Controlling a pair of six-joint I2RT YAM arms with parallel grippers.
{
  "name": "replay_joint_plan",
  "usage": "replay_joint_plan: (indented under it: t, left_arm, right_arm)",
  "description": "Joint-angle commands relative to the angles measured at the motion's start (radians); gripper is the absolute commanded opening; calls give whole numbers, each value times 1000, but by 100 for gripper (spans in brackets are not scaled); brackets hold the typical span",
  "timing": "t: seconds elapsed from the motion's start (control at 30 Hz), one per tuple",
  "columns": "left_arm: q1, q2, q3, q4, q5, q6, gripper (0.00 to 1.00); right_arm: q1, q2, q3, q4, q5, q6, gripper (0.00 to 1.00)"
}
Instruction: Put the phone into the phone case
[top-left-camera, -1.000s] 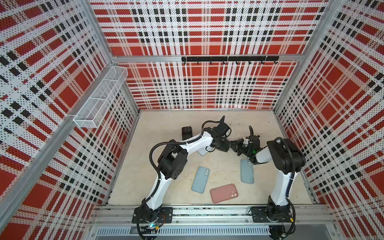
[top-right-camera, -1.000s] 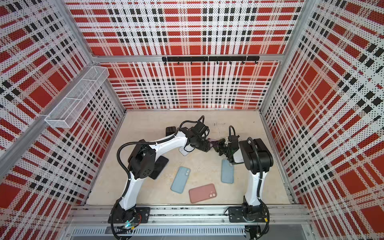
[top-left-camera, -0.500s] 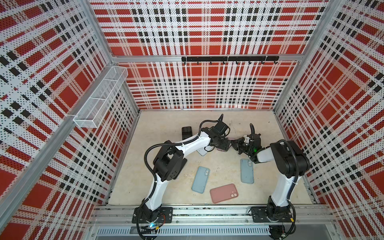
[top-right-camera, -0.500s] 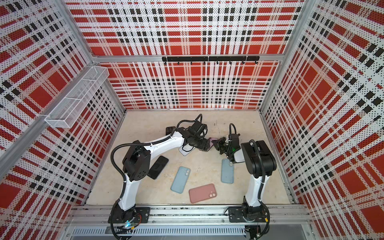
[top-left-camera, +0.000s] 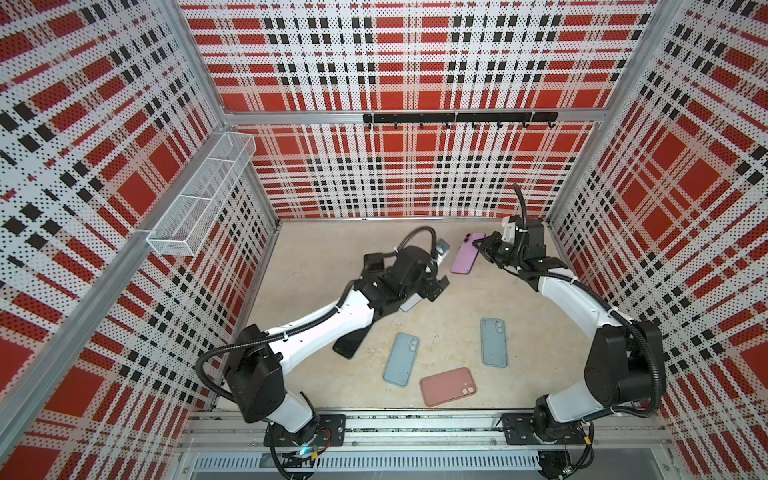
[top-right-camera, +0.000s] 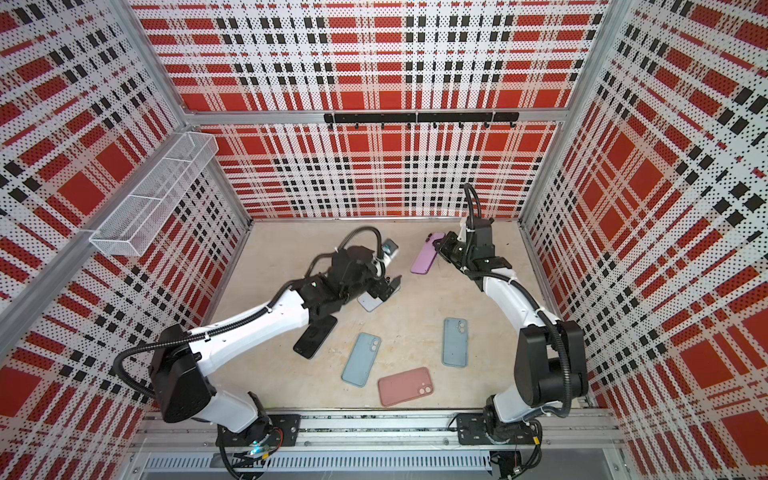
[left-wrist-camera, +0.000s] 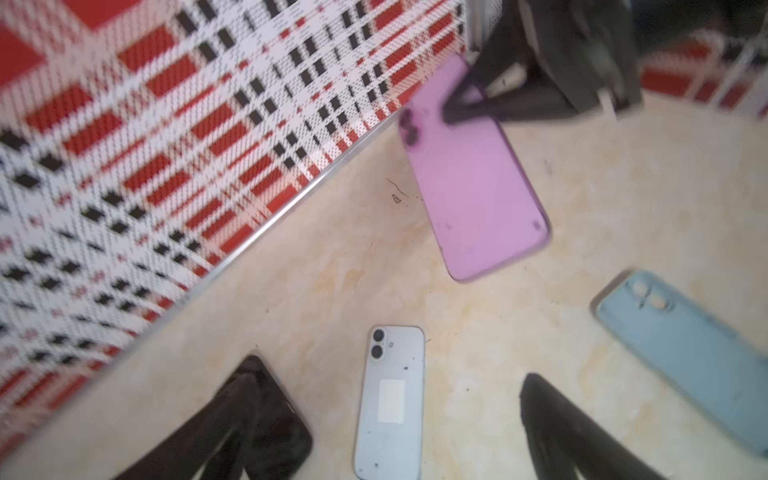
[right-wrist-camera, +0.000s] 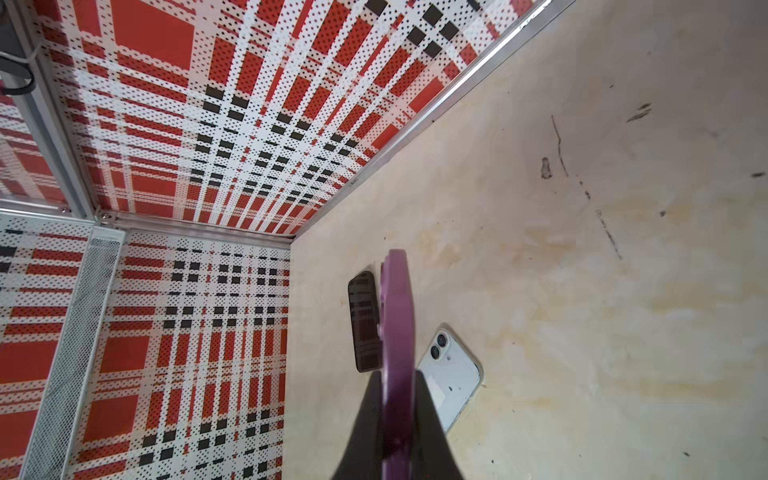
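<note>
Right gripper clamped on purple phone at 1 o'clock. Left gripper spread wide apart over white phone, near centre.

In both top views white phone is mostly covered by left gripper; black phone just beside white phone is half hidden under the arm. In left wrist view blue case near white phone is cut off by the frame edge; gripper fingers are blurred, cropped. In right wrist view purple phone is seen edge-on, end cropped; black phone is partly masked.
</note>
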Motion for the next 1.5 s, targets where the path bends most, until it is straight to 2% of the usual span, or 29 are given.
replay_joint_plan:
  t: [0.0,0.07,0.13,0.2,0.43,0.8,1.03,1.17,1.47]
  left_arm:
    - [-109,53,-193,496,-249,550,99]
    - [-146,103,-209,643,-305,654,99]
    - [-165,143,-196,731,-340,677,100]
    - [-183,157,-198,782,-327,673,99]
    - [-196,178,-162,775,-303,494,99]
    - [-187,188,-107,627,-203,307,98]
    - [-175,245,-30,588,-206,273,78]
    - [-165,284,-2,575,-208,273,72]
    - [-156,284,11,551,-197,242,28]
  right_arm:
    - [0,-5,68,-255,21,-65,0]
    - [0,-13,99,-306,18,-71,0]
    - [-1,-30,113,-338,21,-70,0]
    - [0,-47,116,-357,18,-71,0]
    - [0,-102,66,-324,-21,-15,0]
    - [0,-135,46,-282,-59,54,0]
    - [0,-168,8,-255,-73,82,0]
    - [0,-185,4,-255,-73,87,0]
    - [0,-192,-1,-250,-80,95,0]
